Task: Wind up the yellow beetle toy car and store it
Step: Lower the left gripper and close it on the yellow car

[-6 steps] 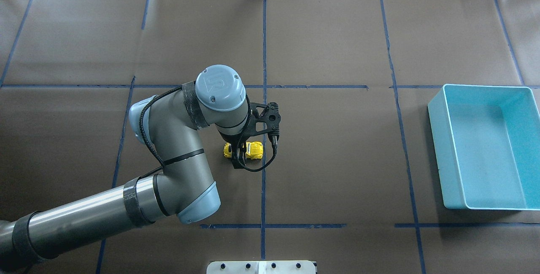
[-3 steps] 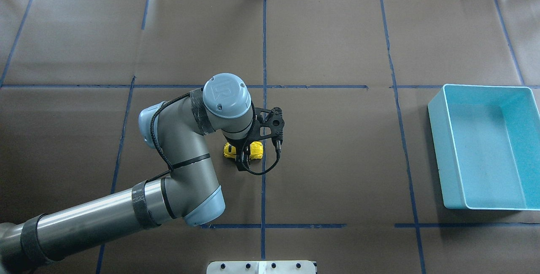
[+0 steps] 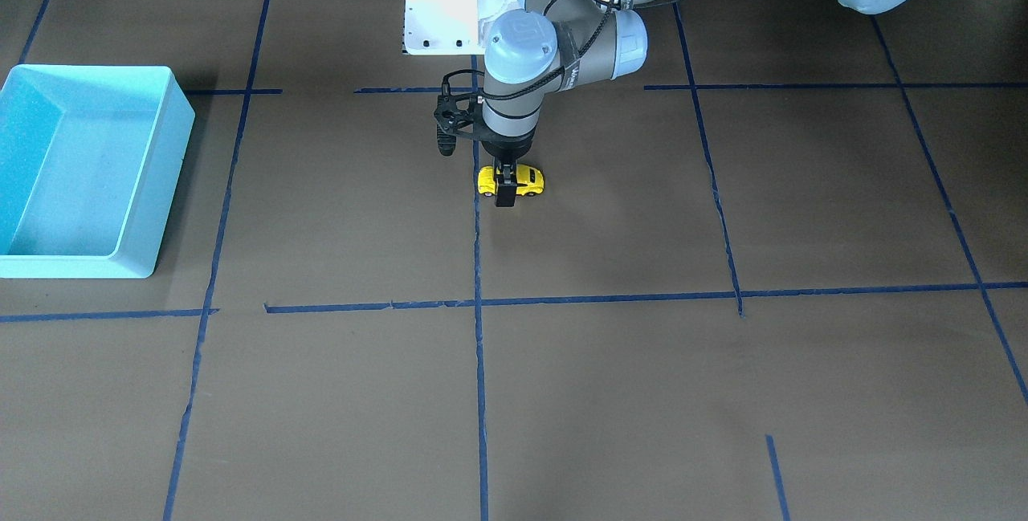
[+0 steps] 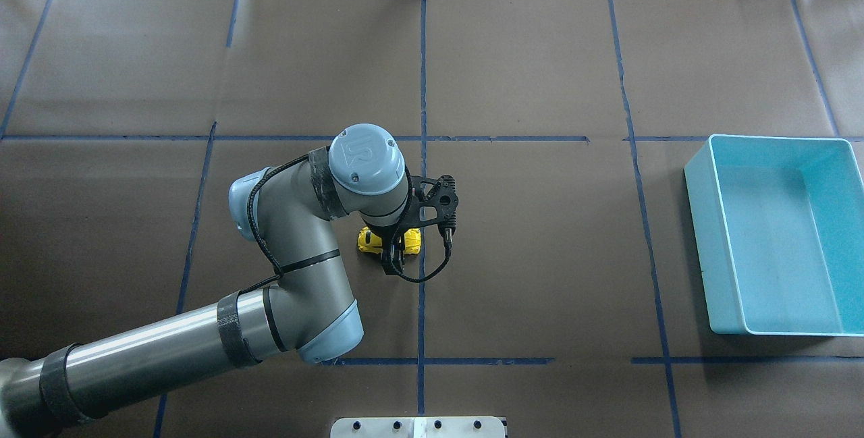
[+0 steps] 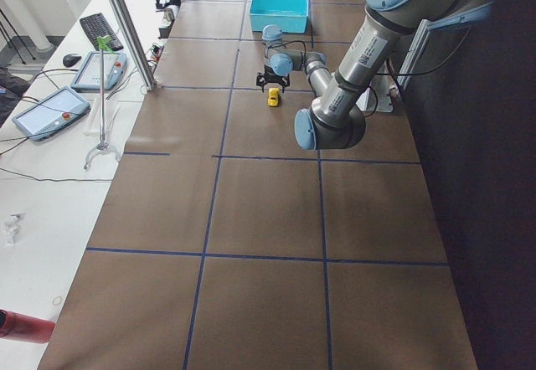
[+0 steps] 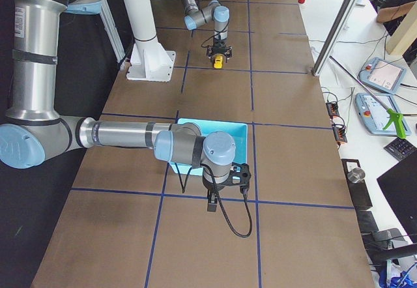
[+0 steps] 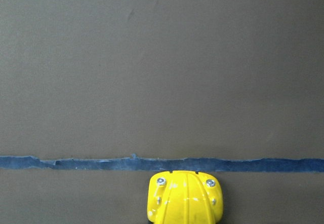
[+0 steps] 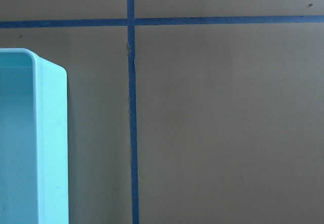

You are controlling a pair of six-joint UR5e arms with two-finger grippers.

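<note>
The yellow beetle toy car (image 3: 526,178) stands on the brown table near the centre line; it also shows in the overhead view (image 4: 368,240) and at the bottom of the left wrist view (image 7: 185,198). My left gripper (image 3: 507,184) points straight down over the car's middle, also seen from overhead (image 4: 393,247). Its jaws stand one on each side of the car, open around it, and the car rests on the table. My right gripper (image 6: 212,203) hangs by the turquoise bin (image 6: 244,128); I cannot tell whether it is open or shut.
The turquoise bin (image 4: 702,242) sits empty at the table's right side, far from the car; its corner shows in the right wrist view (image 8: 50,133). Blue tape lines cross the brown paper. A white base plate (image 3: 442,15) is at the robot's edge.
My left arm has shifted slightly right and lowered over the car. The car has not moved.
</note>
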